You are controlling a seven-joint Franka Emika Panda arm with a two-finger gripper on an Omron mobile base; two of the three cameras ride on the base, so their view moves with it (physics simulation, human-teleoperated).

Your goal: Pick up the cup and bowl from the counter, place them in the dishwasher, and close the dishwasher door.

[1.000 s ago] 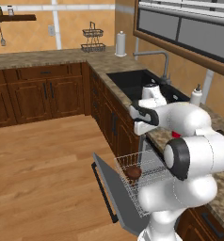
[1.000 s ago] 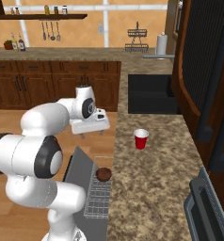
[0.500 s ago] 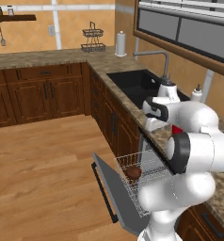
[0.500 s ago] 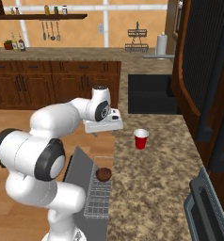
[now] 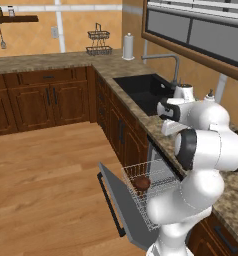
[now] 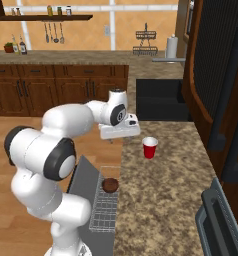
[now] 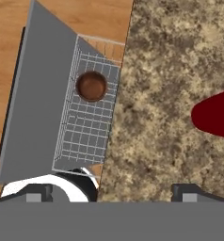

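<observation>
Left base view: the bowl (image 5: 142, 183) already sits in the pulled-out rack (image 5: 151, 192) over the lowered door (image 5: 116, 202), so 1 item is stowed.

Right base view: the hand (image 6: 120, 131) hangs spread and empty above the counter (image 6: 161, 200) edge, just left of the cup (image 6: 149, 148), probably lining up to grasp it.

Hand view: the cup (image 7: 212, 115) stands at the right edge, the fingertips (image 7: 187, 192) wide apart.

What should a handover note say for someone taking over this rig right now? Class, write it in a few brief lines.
Hand: open, holding nothing, above the counter edge, beside the cup.
Bowl: already in the dishwasher rack.
Cup: upright on the counter, not yet gripped.
Door: down, open.
Done: bowl loaded.
Left: grasp cup, put it in the rack, shut the door.
</observation>
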